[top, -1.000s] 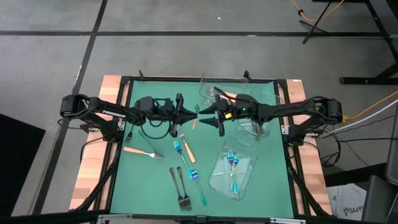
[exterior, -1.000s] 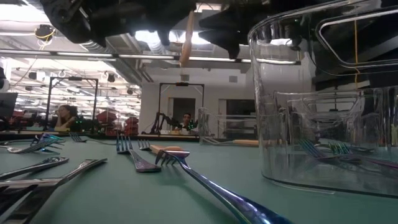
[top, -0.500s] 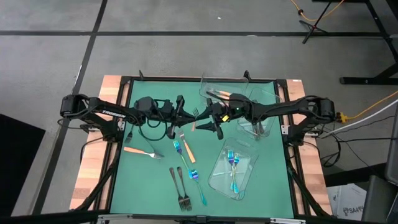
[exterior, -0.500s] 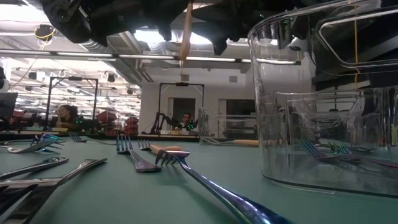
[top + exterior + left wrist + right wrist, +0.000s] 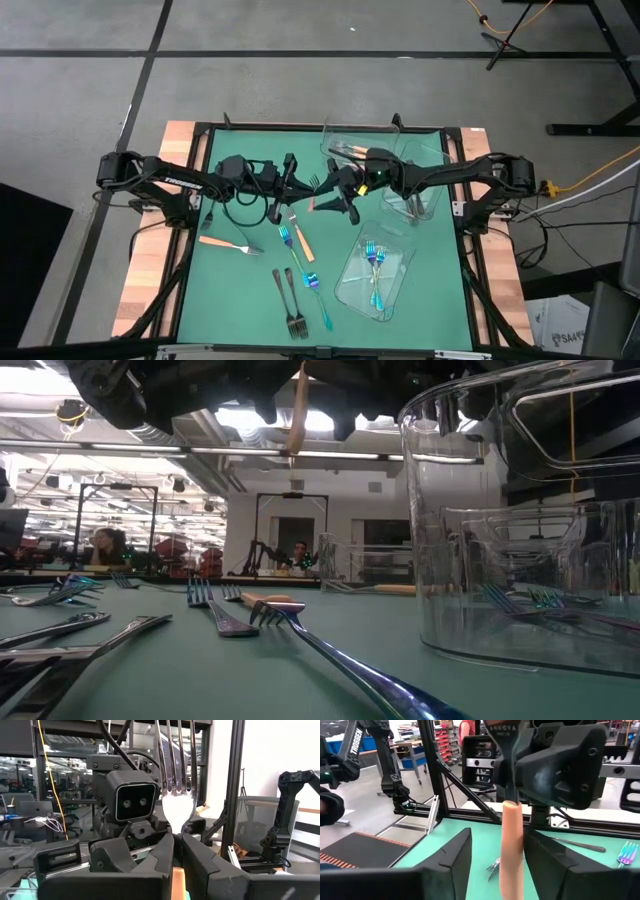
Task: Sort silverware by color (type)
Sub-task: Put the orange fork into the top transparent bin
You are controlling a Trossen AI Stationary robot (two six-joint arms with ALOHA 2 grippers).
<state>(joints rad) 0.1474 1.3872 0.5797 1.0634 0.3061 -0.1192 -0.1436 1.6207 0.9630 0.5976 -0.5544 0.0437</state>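
Observation:
An orange-handled fork [image 5: 176, 780] with a silver head hangs in the air over the middle of the table, tines up. My left gripper [image 5: 177, 839] [image 5: 298, 187] is shut on it. My right gripper [image 5: 496, 840] [image 5: 335, 195] faces it from the table's right, open. Its two fingers stand on either side of the orange handle [image 5: 512, 852] with a gap on each side. In the low view the handle [image 5: 298, 410] points down below both grippers. More silverware lies flat on the green mat [image 5: 230, 280]. My left gripper pinches the fork's silver neck [image 5: 178, 826], just under the head, between its two fingers. The fingers come nearly level from the table's left and lie across the fork. The fork stands about upright, tines above the fingers and handle below, lifted clear of the mat.
On the mat lie two orange-handled forks [image 5: 225, 243] [image 5: 303, 246], blue forks [image 5: 289, 237] [image 5: 314, 285] and two dark forks [image 5: 291, 305]. A clear tray [image 5: 350, 285] at the right holds blue forks. Two more clear trays [image 5: 338, 135] [image 5: 432, 205] stand at the far right.
My right gripper has gone toward the table's left, up to the fork that my left gripper holds, and has turned. Its open fingers now stand around the orange handle. The fork has stayed aloft in my left gripper.

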